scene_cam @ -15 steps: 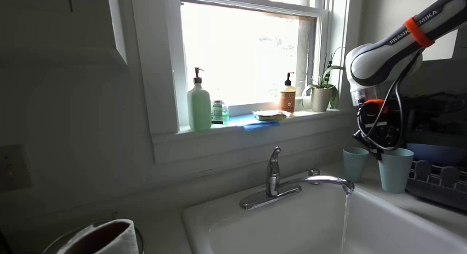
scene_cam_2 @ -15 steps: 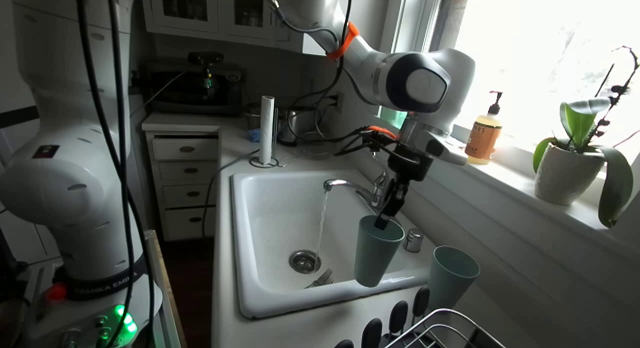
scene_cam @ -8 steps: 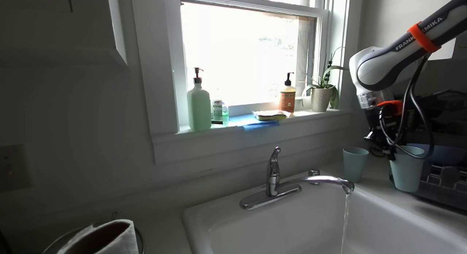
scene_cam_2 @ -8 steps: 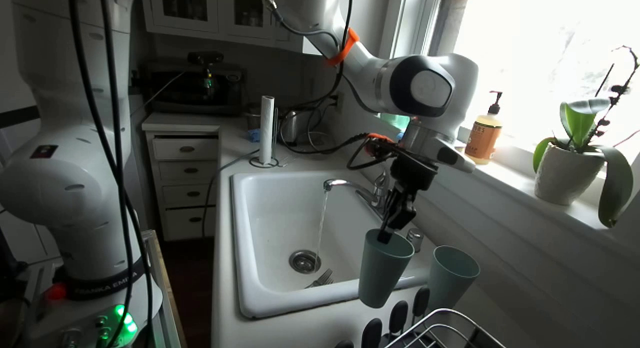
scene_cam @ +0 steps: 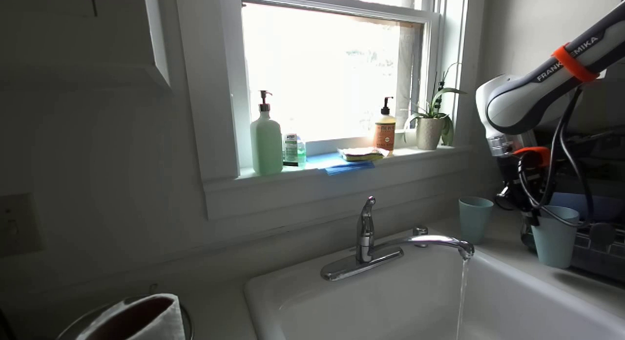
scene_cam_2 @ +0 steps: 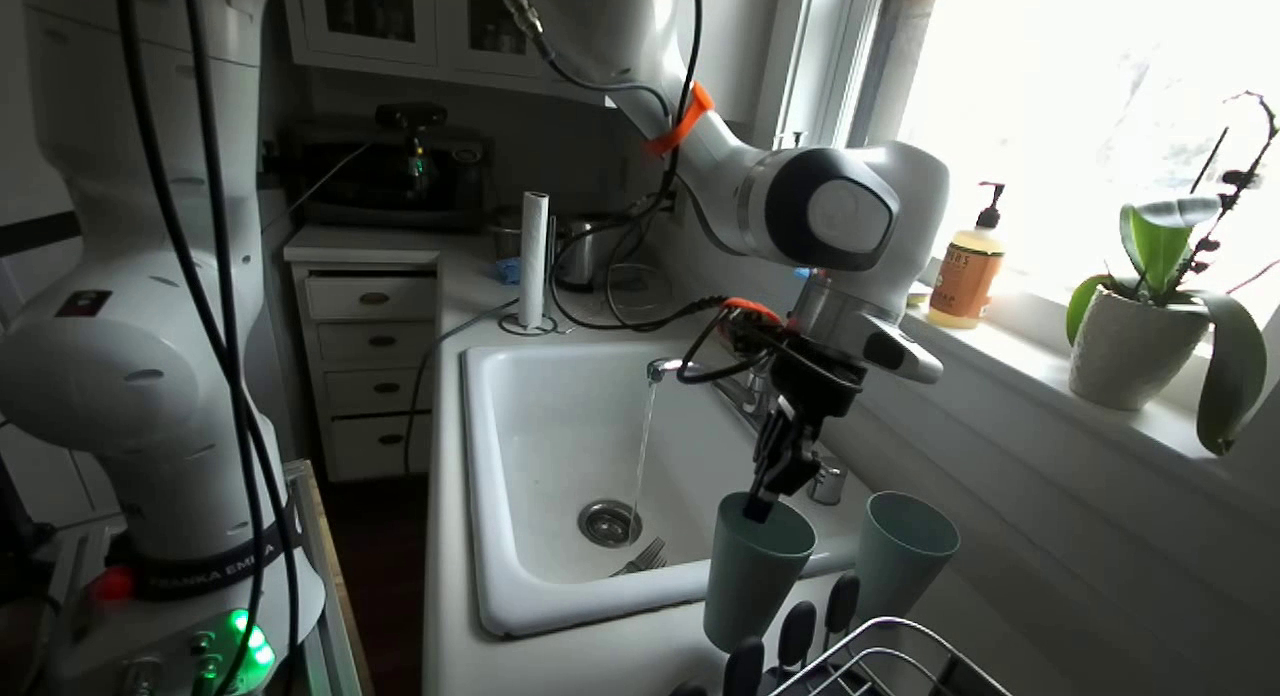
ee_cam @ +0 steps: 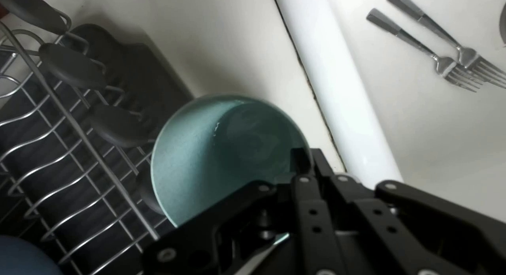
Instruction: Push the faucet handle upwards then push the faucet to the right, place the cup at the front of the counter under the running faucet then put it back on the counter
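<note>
The pincer (ee_cam: pixel 311 161) is clamped on the rim of the pale blue-green cup (scene_cam_2: pixel 755 591), one fingertip inside the mouth and one outside, gripping at about 3 o'clock of the rim in the wrist view. The cup is over the counter (ee_cam: pixel 221 42), beside the sink (ee_cam: pixel 336 69) and the dish rack (ee_cam: pixel 79 129), the rack lying toward 9 o'clock in the wrist view; whether its base touches the counter I cannot tell. It points mouth up, narrow end down. In an exterior view the cup (scene_cam: pixel 556 242) has its long axis close to the 12-to-6 line. In the wrist view one looks down into it, the bottom showing a little toward 1 o'clock of the mouth's middle. In an exterior view a second cup (scene_cam_2: pixel 905 556) stands near it toward 3 o'clock, mouth up, the two long axes nearly parallel. In an exterior view the faucet handle (scene_cam: pixel 365 227) points up to 12 o'clock, while the faucet (scene_cam: pixel 434 240) reaches toward 3 o'clock, water (scene_cam: pixel 462 296) falling from its tip toward 6 o'clock, well apart from the cup. Two forks (ee_cam: pixel 446 66) lie in the sink toward 2 o'clock in the wrist view, tines toward 4 o'clock.
</note>
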Available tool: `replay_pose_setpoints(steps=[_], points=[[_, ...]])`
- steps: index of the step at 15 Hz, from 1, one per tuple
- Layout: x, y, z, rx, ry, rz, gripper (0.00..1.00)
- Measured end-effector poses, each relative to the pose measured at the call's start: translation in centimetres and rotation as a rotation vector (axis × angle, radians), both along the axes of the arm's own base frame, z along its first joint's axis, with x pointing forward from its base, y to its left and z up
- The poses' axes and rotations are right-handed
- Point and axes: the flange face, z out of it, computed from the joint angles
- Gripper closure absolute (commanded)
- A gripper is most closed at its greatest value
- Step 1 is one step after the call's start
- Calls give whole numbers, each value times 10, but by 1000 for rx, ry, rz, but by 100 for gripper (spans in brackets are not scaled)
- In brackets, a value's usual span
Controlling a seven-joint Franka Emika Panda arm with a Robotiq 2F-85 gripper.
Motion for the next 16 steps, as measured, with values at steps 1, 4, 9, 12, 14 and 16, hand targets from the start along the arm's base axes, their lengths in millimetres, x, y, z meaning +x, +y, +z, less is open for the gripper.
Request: replay_pose_setpoints(steps=[1, 4, 9, 12, 14, 16], points=[[-1, -1, -2, -4, -12, 0, 99], [-1, -4, -8, -18, -55, -5, 99], [-3, -3, -18, -22, -89, -35, 99], [-4, -1, -22, -16, -100, -63, 99], [-4, -1, -22, -10, -108, -78, 99], [-3, -1, -22, -8, -115, -84, 71]])
